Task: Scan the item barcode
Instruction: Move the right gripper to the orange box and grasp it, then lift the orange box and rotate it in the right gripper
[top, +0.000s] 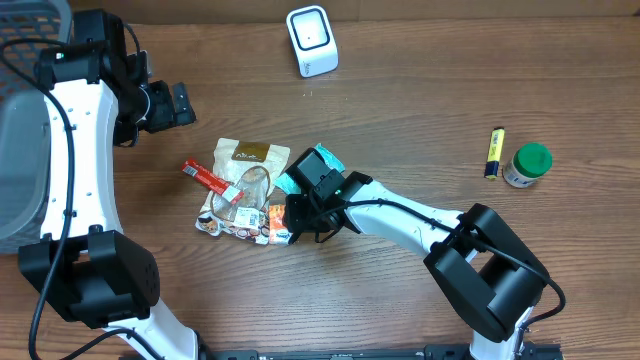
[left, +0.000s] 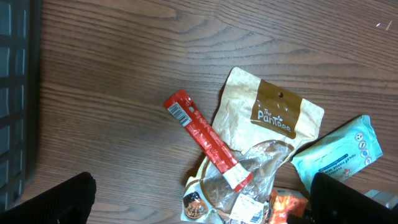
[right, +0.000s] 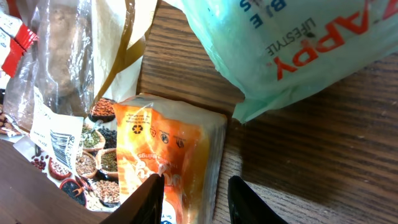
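A pile of packets lies mid-table. At its near right edge is an orange snack packet (top: 278, 222) (right: 168, 155). My right gripper (top: 294, 214) (right: 196, 180) stands open low over that packet's right edge, one finger above the orange face and the other over bare wood, neither pressing it. A white scanner (top: 312, 40) stands at the far edge. Well above and to the left of the pile, my left gripper (top: 180, 100) (left: 202, 202) is wide open and empty. A barcode shows on the red stick pack (left: 208, 140) and another on a white label (right: 62, 143).
Also in the pile are a brown pouch (top: 245, 155) (left: 273, 118) with a clear window and a teal wipes pack (top: 326, 156) (right: 292, 50). A green-capped jar (top: 527, 165) and a yellow tube (top: 493, 152) sit at the right. A grey basket (top: 20, 150) stands at the left.
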